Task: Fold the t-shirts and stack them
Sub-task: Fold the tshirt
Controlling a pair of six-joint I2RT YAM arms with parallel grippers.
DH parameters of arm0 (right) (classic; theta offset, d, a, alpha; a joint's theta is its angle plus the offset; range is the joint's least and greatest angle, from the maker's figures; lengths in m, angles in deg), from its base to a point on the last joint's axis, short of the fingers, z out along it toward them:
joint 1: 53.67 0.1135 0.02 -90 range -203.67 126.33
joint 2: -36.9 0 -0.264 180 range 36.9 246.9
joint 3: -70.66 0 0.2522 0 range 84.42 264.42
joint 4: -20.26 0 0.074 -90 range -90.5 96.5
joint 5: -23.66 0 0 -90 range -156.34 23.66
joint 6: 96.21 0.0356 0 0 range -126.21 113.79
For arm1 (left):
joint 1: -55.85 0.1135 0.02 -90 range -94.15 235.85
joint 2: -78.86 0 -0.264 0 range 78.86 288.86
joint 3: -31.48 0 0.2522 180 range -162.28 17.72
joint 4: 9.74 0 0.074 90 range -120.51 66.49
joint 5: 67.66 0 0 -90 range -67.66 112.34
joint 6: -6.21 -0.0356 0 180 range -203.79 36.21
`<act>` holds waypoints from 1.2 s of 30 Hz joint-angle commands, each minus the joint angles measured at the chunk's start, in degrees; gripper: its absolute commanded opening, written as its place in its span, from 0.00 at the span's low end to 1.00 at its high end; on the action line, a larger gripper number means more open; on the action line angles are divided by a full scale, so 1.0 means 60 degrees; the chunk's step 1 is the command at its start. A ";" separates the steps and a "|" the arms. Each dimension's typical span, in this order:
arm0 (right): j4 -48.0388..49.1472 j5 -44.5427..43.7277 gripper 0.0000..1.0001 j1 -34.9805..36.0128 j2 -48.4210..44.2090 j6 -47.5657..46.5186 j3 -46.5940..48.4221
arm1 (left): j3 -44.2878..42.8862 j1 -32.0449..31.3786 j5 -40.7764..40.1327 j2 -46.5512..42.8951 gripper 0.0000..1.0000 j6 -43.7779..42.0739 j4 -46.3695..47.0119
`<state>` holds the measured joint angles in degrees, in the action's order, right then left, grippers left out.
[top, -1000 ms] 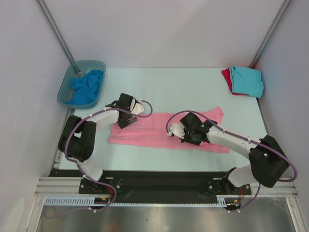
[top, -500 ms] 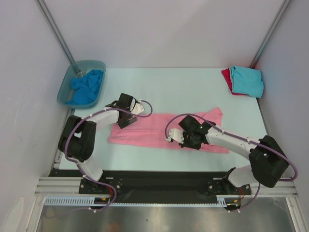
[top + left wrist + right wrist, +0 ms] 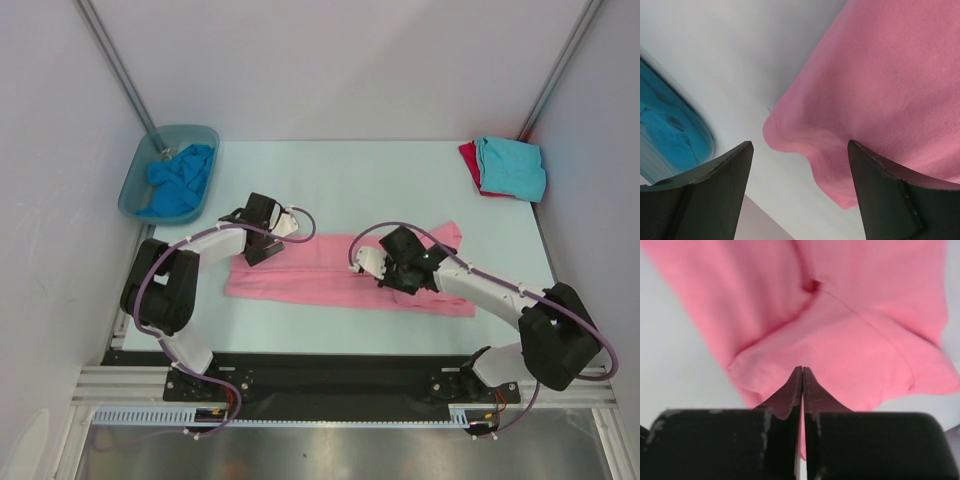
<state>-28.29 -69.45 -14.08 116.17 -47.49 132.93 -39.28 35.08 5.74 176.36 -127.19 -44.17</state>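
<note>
The light pink t-shirt (image 3: 320, 281) lies on the table folded into a long strip, a sleeve sticking up at its right end. My left gripper (image 3: 257, 250) is open at the strip's far left corner; in the left wrist view (image 3: 800, 175) the corner of the pink cloth (image 3: 880, 100) lies between the spread fingers. My right gripper (image 3: 398, 272) is shut over the strip's right half; in the right wrist view (image 3: 802, 371) its tips meet above the pink cloth (image 3: 840, 350), with nothing seen between them. The turquoise t-shirt (image 3: 512, 166) lies folded on the red one (image 3: 467, 158) at the back right.
A translucent grey-blue tub (image 3: 134, 182) stands at the back left with the brighter blue t-shirt (image 3: 180, 178) crumpled in it; the tub also shows in the left wrist view (image 3: 670, 135). Metal frame posts rise at both back corners.
My right gripper dipped toward the near edge of the pink strip and has moved back over its middle, slightly to the right. The left arm and the shirts have not moved.
</note>
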 commanded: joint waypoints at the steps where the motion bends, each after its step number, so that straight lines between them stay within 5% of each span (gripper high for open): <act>1: 0.1475 -0.0668 0.00 -0.0810 -0.0233 0.0229 0.0629 | -0.0052 -0.0038 -0.0148 -0.0106 0.83 0.0070 0.0236; 10: 0.2999 -0.0799 0.00 -0.3051 0.2051 0.0156 0.1201 | -0.0155 0.0078 -0.0369 -0.0384 0.84 0.0157 0.0705; 19: 0.3863 -0.0624 0.00 -0.4093 0.3560 -0.0005 0.1436 | -0.0037 0.0415 -0.0426 -0.0458 0.85 -0.0032 0.1889; 36: 0.3161 0.0080 0.00 -0.4475 0.2612 0.0170 0.2022 | -0.0594 0.0767 -0.0441 0.0816 0.85 -0.0048 0.2609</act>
<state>-8.40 -70.50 -40.61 136.04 -47.07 142.61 -40.19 39.39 3.42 180.58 -127.36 -30.77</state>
